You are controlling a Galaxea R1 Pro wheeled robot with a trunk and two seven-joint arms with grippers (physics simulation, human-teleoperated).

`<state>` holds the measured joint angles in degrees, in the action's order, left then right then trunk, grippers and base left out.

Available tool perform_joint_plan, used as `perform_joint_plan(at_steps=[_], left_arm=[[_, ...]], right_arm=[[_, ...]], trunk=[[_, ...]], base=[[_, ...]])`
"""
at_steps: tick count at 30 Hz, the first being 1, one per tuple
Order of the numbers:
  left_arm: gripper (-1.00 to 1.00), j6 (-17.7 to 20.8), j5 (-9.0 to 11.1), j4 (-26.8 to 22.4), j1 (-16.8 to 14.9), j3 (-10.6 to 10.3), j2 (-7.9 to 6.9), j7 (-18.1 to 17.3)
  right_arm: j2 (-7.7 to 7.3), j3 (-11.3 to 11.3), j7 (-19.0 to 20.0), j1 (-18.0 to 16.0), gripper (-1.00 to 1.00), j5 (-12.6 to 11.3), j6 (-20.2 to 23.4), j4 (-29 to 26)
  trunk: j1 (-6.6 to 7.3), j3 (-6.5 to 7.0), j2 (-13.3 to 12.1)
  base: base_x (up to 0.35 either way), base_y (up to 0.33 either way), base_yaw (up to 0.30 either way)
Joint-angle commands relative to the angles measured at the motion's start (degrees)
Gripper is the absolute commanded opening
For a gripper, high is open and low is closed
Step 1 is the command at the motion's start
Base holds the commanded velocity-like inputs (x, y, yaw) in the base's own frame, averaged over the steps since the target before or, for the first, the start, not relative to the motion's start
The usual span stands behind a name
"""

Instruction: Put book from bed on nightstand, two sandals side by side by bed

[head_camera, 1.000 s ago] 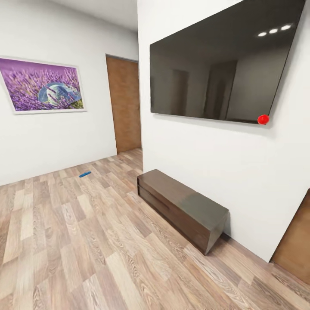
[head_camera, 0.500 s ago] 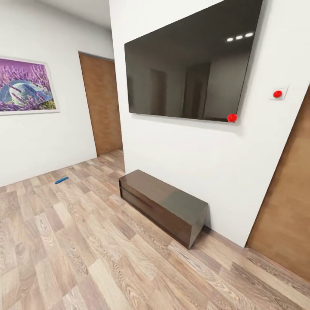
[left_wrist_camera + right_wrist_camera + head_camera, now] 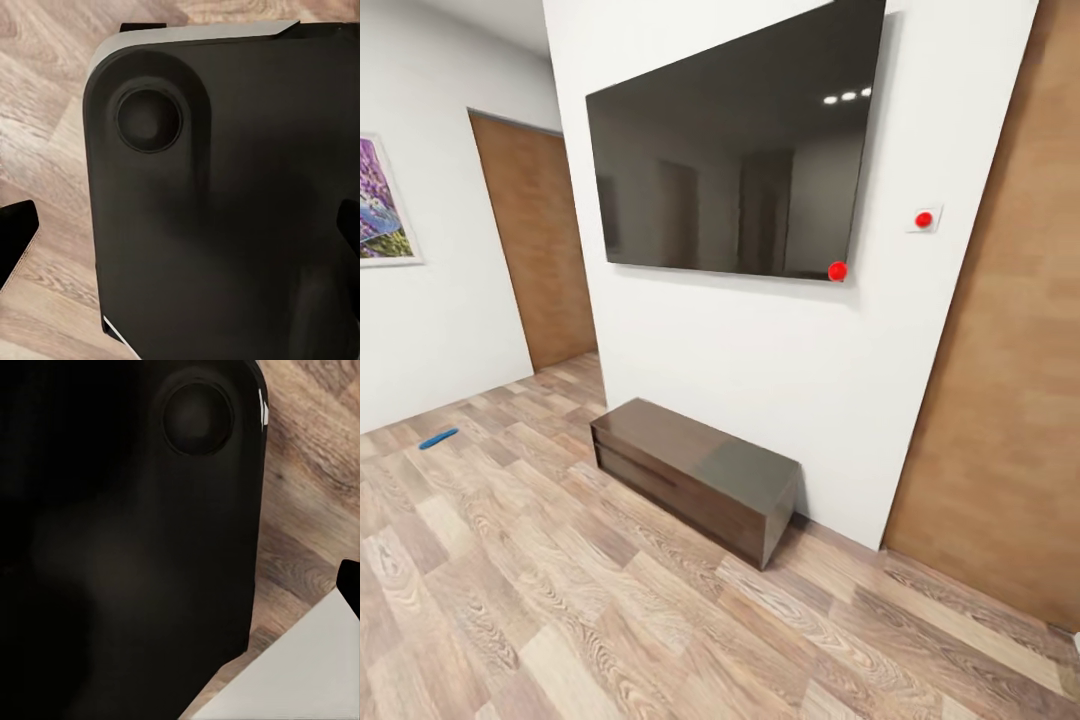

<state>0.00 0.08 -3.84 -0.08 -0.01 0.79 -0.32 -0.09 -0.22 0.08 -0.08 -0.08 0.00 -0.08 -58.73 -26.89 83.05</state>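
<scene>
Head view: I take the low dark cabinet (image 3: 695, 478) under the wall-mounted screen (image 3: 735, 165) as my landmark. It stands on the wood plank floor (image 3: 560, 600) against the white wall. One blue sandal (image 3: 438, 438) lies flat on the floor well to the left of the cabinet, near the far wall and below the edge of the lavender picture (image 3: 382, 205). Its long axis runs roughly parallel to the cabinet's short end, slanting toward the far wall. A brown door (image 3: 535, 245) stands behind and left of the cabinet, and a second brown door (image 3: 1000, 350) stands to its right. Neither arm reaches into this view, so I judge that the sandal lies far ahead and to the robot's left, making the left arm the likelier one once the base has closed the gap. The bed, the book and the second sandal are not to be placed from here. Left wrist view: a dark rounded robot body panel (image 3: 225, 195) blocks the view over the floor; I cannot tell how the left fingers stand. Right wrist view: a similar dark panel (image 3: 127, 525) blocks the view above the floor; I cannot tell the right fingers' spread either.
</scene>
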Motion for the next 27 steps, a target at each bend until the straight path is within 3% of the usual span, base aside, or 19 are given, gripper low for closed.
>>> perform_joint_plan(at_steps=[1, 12, 20, 27], left_arm=[[1.00, 0.0, 0.0, 0.0, 0.0, 0.0, 0.00, 0.0], [1.00, 0.0, 0.0, 0.0, 0.0, 0.0, 0.00, 0.0], [1.00, 0.0, 0.0, -0.1, 0.0, 0.0, 0.00, 0.0], [1.00, 0.0, 0.0, -0.1, 0.0, 0.0, 0.00, 0.0]], right_arm=[[0.01, 0.0, 0.0, 0.0, 1.00, 0.0, 0.0, 0.0], [0.00, 0.0, 0.0, 0.0, 1.00, 0.0, 0.0, 0.0], [0.01, 0.0, 0.0, 0.0, 1.00, 0.0, 0.0, 0.0], [0.00, -0.1, 0.0, 0.0, 1.00, 0.0, 0.0, 0.0]], trunk=[[0.00, -0.04, 0.0], [0.00, -0.04, 0.0], [0.00, -0.04, 0.0], [0.00, -0.04, 0.0]], base=[[0.000, 0.000, -0.300], [0.000, -0.003, -0.300], [0.043, -0.129, -0.289], [0.007, -0.016, -0.111]])
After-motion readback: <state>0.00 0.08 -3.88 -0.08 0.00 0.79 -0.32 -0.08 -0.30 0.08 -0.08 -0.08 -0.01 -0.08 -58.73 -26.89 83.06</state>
